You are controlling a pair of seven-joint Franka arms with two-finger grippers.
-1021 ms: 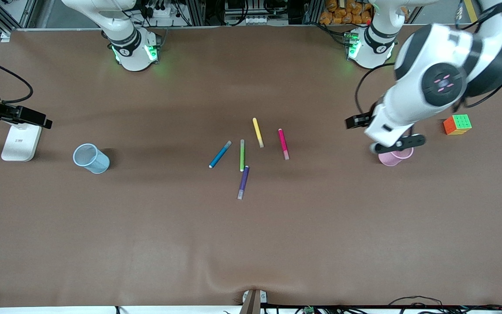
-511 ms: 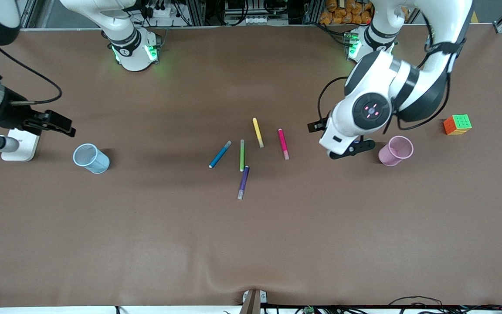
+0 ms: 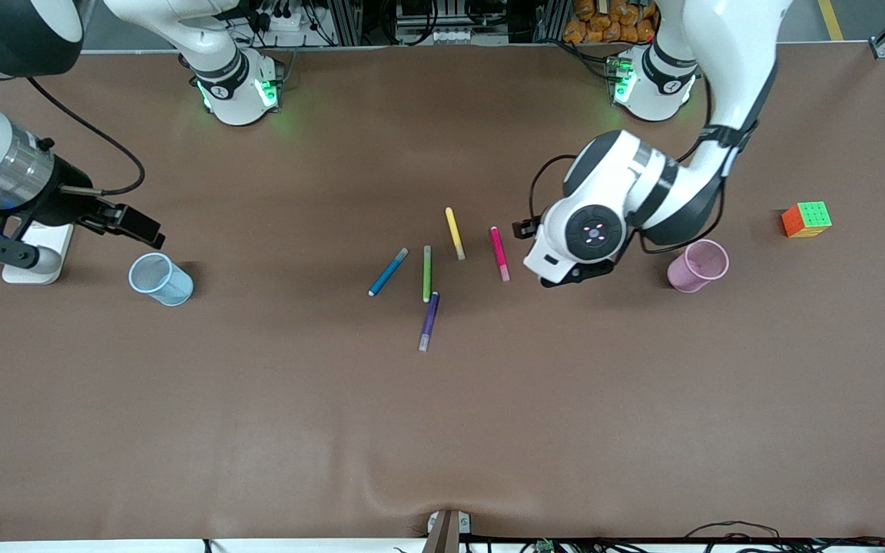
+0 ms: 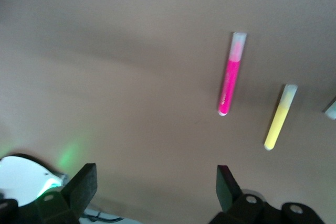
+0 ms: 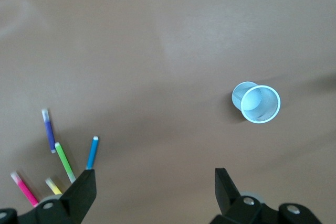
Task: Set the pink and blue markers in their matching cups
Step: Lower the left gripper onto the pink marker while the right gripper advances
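Table cover [image 3: 258,399]: matt brown sheet, cloth- or leatherette-like, smooth with a slight wrinkle at the edge nearest the front camera. Pink marker [image 3: 498,253] and blue marker [image 3: 388,272]: smooth plastic barrels, paler caps; pink one's cap looks translucent in the left wrist view [image 4: 230,80]. Yellow marker [image 3: 454,233]: same plastic, pale cap. Blue cup [image 3: 160,279] and pink cup [image 3: 696,266]: thin translucent plastic, faint mesh texture. Cube [image 3: 806,219]: glossy plastic tiles. Arm shells: glossy white plastic with black joints. Finger pads [image 4: 79,190] of both grippers: matt black.
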